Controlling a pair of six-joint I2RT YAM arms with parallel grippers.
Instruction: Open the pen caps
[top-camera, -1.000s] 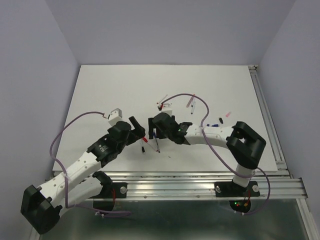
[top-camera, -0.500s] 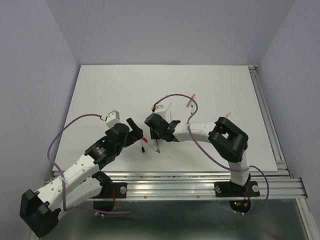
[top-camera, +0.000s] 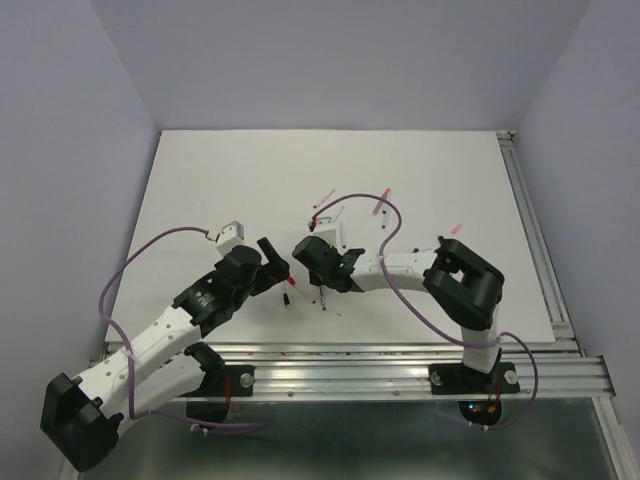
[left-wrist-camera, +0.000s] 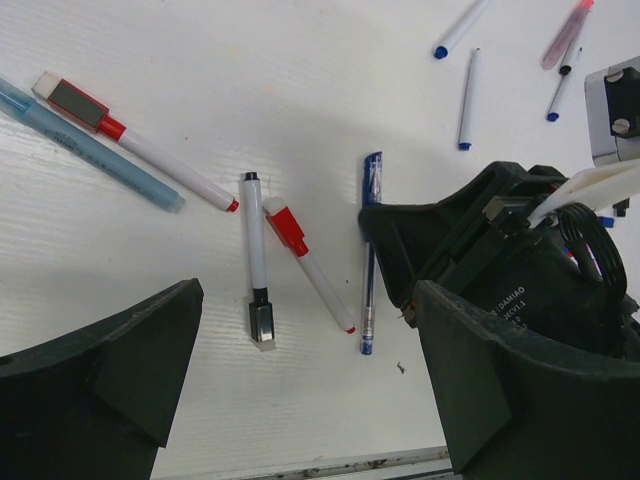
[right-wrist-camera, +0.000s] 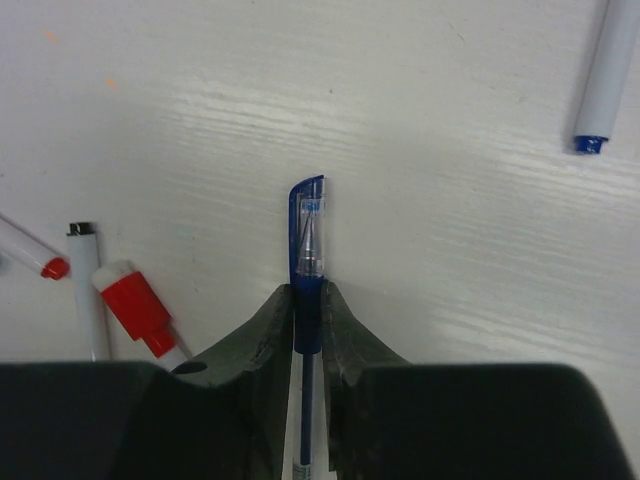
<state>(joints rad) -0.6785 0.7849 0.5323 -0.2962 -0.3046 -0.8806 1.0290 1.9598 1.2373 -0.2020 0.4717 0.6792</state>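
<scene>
Presently the jaws of the right gripper (right-wrist-camera: 308, 330) pinch the blue pen (right-wrist-camera: 307, 300) just behind its blue cap (right-wrist-camera: 309, 215), flat on the desk (right-wrist-camera: 450, 250); those of the left gripper (left-wrist-camera: 300, 350) gape wide, empty. Light, stiff and slick, the cap likely wants a firm pinch across its clip end.

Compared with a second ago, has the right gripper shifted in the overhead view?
Yes. The right gripper has drawn slightly toward the near edge, away from the red-tipped pen that its camera mount earlier overlapped, and closed on the blue pen.
</scene>
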